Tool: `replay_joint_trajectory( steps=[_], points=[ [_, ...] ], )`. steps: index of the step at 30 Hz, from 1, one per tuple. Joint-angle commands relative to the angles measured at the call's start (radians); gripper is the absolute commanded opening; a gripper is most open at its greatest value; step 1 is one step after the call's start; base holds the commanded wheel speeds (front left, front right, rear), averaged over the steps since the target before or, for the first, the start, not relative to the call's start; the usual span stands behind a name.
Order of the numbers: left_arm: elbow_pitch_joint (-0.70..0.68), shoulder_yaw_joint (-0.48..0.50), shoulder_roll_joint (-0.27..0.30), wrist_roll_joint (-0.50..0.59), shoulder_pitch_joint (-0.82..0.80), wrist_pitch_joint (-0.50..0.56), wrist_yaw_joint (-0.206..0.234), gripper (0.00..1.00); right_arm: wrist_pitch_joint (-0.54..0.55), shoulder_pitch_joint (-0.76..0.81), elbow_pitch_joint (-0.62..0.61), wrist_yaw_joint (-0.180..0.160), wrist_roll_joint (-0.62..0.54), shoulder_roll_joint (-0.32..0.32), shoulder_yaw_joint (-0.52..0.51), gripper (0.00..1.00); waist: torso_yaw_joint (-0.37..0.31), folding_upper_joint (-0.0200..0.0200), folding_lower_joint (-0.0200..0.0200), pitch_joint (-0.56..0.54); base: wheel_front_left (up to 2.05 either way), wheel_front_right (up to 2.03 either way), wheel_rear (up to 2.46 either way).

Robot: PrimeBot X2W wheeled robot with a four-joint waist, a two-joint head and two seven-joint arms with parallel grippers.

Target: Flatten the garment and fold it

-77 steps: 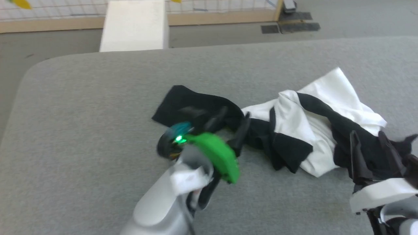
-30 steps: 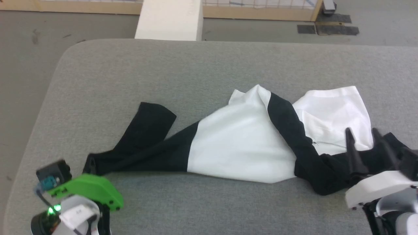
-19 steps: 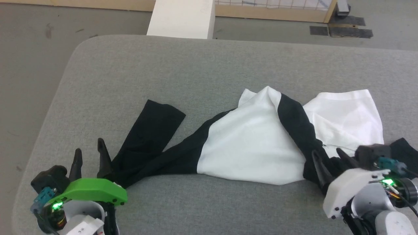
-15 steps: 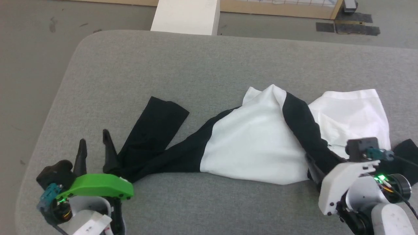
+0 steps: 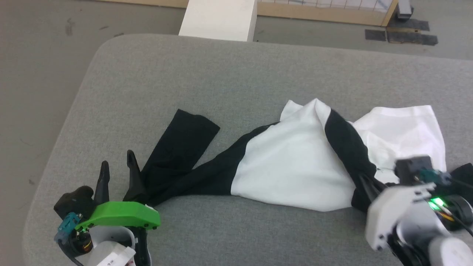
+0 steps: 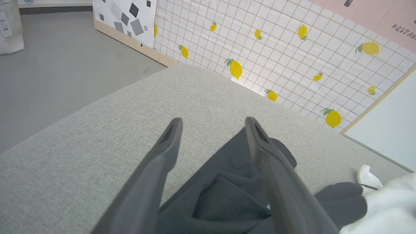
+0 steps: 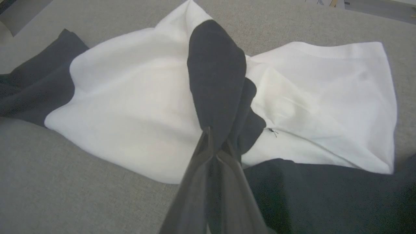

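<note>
One shirt (image 5: 295,170) lies crumpled on the near half of the grey padded table (image 5: 147,74), white body bunched up. Two black sleeves show: one trails off the shirt's left side and doubles back on itself, the other drapes across the white body.

Two grippers are at the shirt. The left gripper (image 5: 117,159) sits low at the end of the left sleeve, arm coming up from the near edge. Its fingers are spread wide and point away from the robot, with the black cloth lying between and under them, not gripped. The right gripper (image 7: 213,139) reaches in from the shirt's near right side, its fingers pressed together and pinching the draped sleeve.

One white block (image 5: 218,18) stands beyond the shirt, past the table's far edge.
</note>
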Motion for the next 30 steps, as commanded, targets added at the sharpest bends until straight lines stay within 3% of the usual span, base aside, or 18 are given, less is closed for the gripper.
replay_joint_trajectory(
  steps=[1, 5, 10, 15, 19, 20, 21, 24, 26, 30],
  points=[
    [0.007, 0.008, -0.005, 0.011, 0.005, -0.004, -0.01, 1.0, 0.01, 0.045, -0.018, -0.002, -0.008, 0.0, -0.023, 0.0, -0.011, 0.0, 0.0, -0.019, 0.0, 0.0, 0.0],
    [0.022, 0.028, -0.013, 0.02, 0.014, -0.004, -0.026, 1.0, 0.087, 0.169, -0.098, -0.002, -0.056, 0.0, -0.139, 0.0, -0.031, 0.0, 0.0, -0.04, 0.0, 0.0, 0.0],
    [0.027, 0.05, -0.018, 0.029, 0.019, -0.004, -0.032, 1.0, 0.157, 0.273, -0.163, -0.002, -0.111, 0.007, -0.367, 0.0, -0.06, 0.0, 0.0, -0.045, 0.0, 0.0, 0.0],
    [0.025, 0.059, -0.022, 0.037, 0.014, -0.004, -0.034, 1.0, 0.156, 0.272, -0.132, -0.002, -0.156, 0.014, -0.575, 0.0, -0.086, 0.0, 0.0, -0.042, 0.0, 0.0, 0.0],
    [0.024, 0.057, -0.026, 0.041, 0.011, -0.004, -0.035, 1.0, 0.128, 0.227, -0.041, -0.002, -0.144, 0.015, -0.654, 0.0, -0.097, 0.0, 0.0, -0.043, 0.0, 0.0, 0.0],
    [0.025, 0.056, -0.027, 0.042, 0.01, -0.004, -0.035, 1.0, 0.116, 0.216, -0.022, -0.002, -0.139, 0.015, -0.663, 0.44, -0.098, 0.0, 0.0, -0.043, 0.0, 0.0, 0.0],
    [0.026, 0.054, -0.027, 0.043, 0.009, -0.004, -0.036, 1.0, 0.098, 0.202, -0.002, -0.002, -0.132, 0.015, -0.67, 1.0, -0.098, 0.0, 0.0, -0.043, 0.0, 0.0, 0.0],
    [0.03, 0.051, -0.029, 0.044, 0.005, -0.004, -0.04, 1.0, 0.016, 0.166, 0.012, -0.002, -0.109, 0.015, -0.667, 1.0, -0.096, 0.0, 0.0, -0.045, 0.0, 0.0, 0.0],
    [0.032, 0.05, -0.03, 0.045, 0.002, -0.004, -0.043, 1.0, -0.122, 0.118, -0.003, -0.002, -0.063, 0.015, -0.615, 1.0, -0.093, 0.0, 0.0, -0.046, 0.0, 0.0, 0.0],
    [0.028, 0.046, -0.032, 0.049, -0.001, -0.005, -0.044, 1.0, -0.241, 0.077, -0.004, -0.002, -0.02, 0.015, -0.468, 1.0, -0.087, 0.0, 0.0, -0.041, 0.0, 0.0, 0.0]
  ],
)
